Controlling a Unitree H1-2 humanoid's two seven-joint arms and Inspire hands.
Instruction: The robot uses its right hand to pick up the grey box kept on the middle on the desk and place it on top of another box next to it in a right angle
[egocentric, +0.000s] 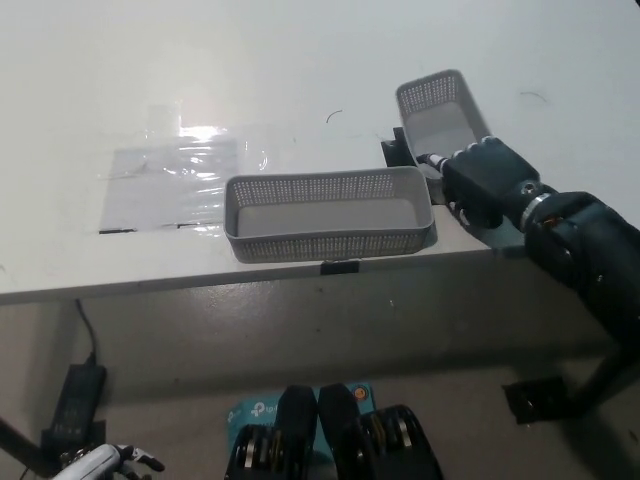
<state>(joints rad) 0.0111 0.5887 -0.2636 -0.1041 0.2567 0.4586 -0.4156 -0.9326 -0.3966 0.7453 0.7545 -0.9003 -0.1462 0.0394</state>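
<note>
A long grey mesh box lies crosswise near the desk's front edge, in the middle. Behind its right end, a second grey mesh box points away from me. My black right hand covers that second box's near end, with its fingers curled around the rim, so it looks shut on it. That near end is hidden by the hand. Only a small part of my white left hand shows, low at the bottom left, far below the desk.
A sheet of clear plastic lies flat on the white desk, left of the boxes. Below the desk's front edge, a black power brick and a teal carton sit on the floor.
</note>
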